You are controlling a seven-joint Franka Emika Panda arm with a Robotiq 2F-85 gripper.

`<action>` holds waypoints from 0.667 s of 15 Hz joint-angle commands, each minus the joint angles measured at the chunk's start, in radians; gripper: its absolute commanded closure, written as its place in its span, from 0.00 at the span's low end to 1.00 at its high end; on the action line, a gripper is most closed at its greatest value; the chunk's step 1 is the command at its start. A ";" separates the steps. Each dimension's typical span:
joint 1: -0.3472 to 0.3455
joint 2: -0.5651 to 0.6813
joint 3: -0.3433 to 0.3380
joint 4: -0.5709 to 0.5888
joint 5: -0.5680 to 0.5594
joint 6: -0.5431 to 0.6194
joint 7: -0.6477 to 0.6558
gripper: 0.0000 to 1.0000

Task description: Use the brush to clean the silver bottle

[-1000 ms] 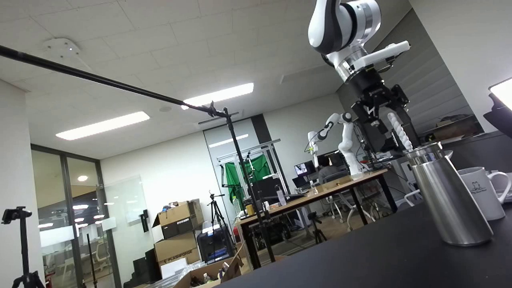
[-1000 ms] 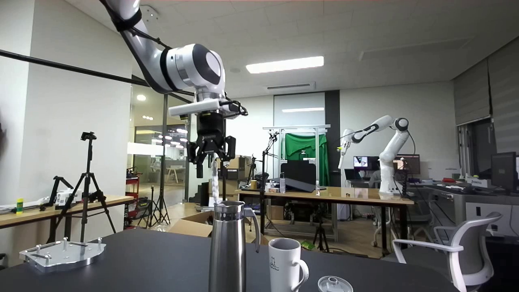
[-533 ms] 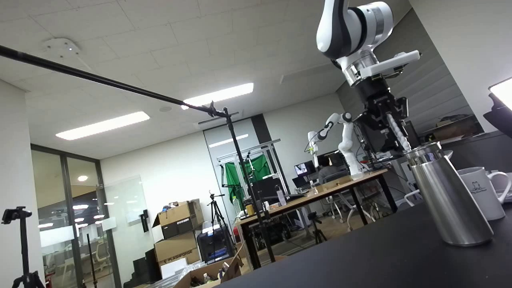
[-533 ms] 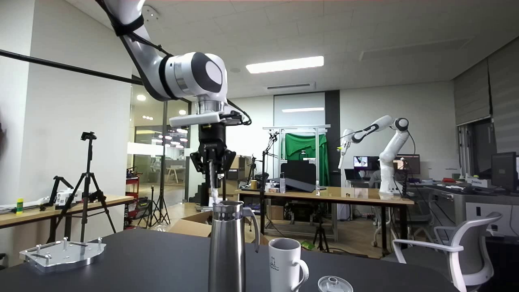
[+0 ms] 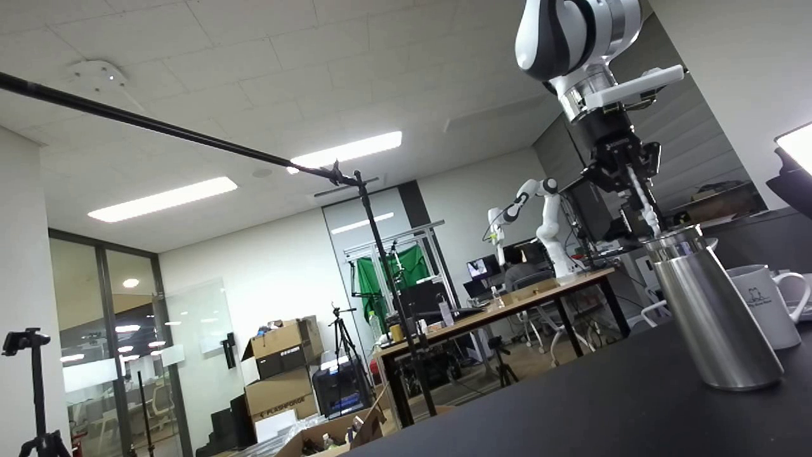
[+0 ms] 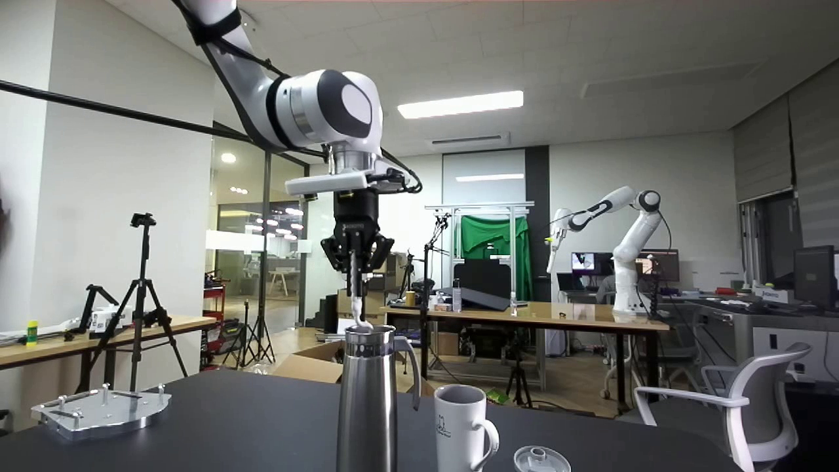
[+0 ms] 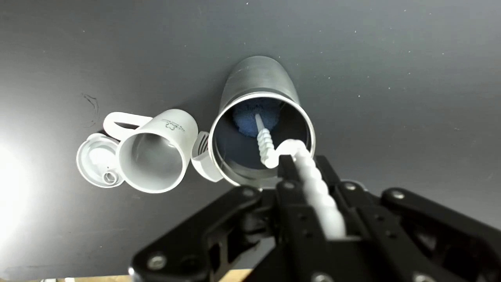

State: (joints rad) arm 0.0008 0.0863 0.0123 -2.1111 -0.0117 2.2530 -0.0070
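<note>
Grips the brush (image 7: 312, 180) in the end effector (image 7: 305, 162), with its blue head (image 7: 245, 117) already inside the silver bottle (image 7: 259, 75); probably leaves scrubbing to finish.

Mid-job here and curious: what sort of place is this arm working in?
Probably a robotics lab, judging by the kit: another white robot arm stands on a wooden table, a black tripod stands on the far side of the room, and a monitor is also in view.

The silver bottle (image 6: 368, 413) was seen to be brushed metal, the brush (image 7: 312, 178) ridged and plastic-looking, the mug (image 6: 453, 426) smooth, and the tabletop (image 6: 229, 419) matt and flecked.
</note>
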 commanded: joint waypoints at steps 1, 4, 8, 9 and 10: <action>-0.003 -0.082 -0.003 0.024 0.032 -0.080 -0.036 0.96; -0.001 -0.121 -0.005 0.068 0.042 -0.148 -0.056 0.96; -0.008 -0.105 -0.015 0.079 0.044 -0.159 -0.058 0.96; -0.010 -0.084 -0.020 0.059 0.043 -0.144 -0.057 0.96; -0.012 -0.065 -0.023 0.044 0.042 -0.132 -0.054 0.96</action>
State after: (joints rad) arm -0.0021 -0.0331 0.0021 -2.0502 0.0194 2.1076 -0.0547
